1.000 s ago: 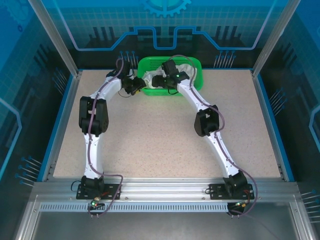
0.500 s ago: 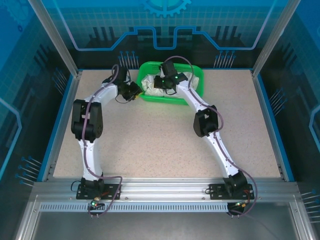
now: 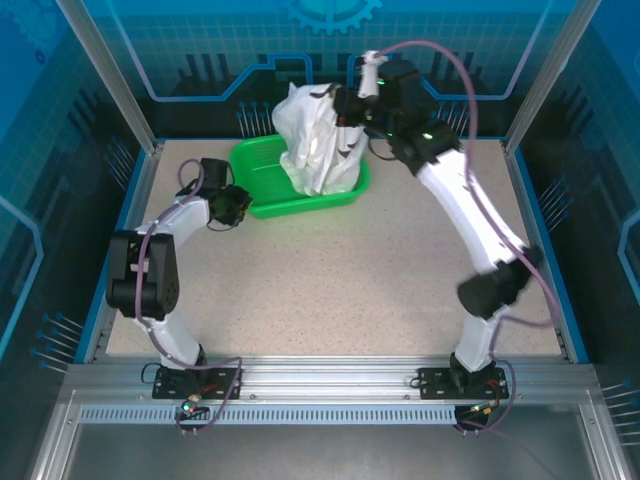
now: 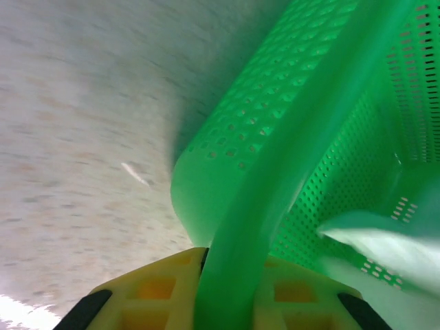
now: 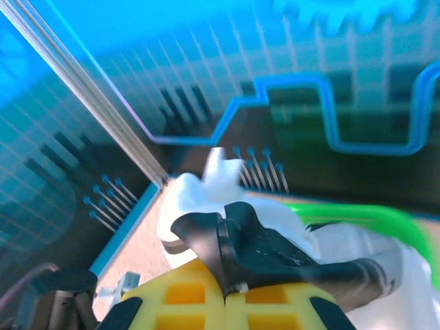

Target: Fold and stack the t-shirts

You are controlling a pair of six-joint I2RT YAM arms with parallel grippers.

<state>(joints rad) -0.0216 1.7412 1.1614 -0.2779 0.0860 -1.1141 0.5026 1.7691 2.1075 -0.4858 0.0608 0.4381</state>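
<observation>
Near the far edge of the table [image 3: 330,290], left of the middle, a green mesh basket [image 3: 262,175] sits at a slight angle. Above it hangs a white t-shirt [image 3: 312,140], bunched into a long, loose bundle. Its top is pinched high in the air and its lower end droops into the right half of the basket.

From the near right corner, the right arm reaches up and across to the far edge. The right gripper [image 3: 345,103] holds the top of the t-shirt. In the right wrist view its yellow fingers [image 5: 172,292] press together, with white cloth [image 5: 199,199] and a black patch caught between them. I cannot tell whether that patch is print or fold.

Along the table's left side, the left arm bends low, and the left gripper [image 3: 232,205] meets the basket's left end. In the left wrist view the jaws are clamped on the basket's thick green rim [image 4: 275,137], which runs up between the two yellow fingers [image 4: 158,289]. White cloth [image 4: 385,247] shows inside the basket, against the perforated wall.
</observation>
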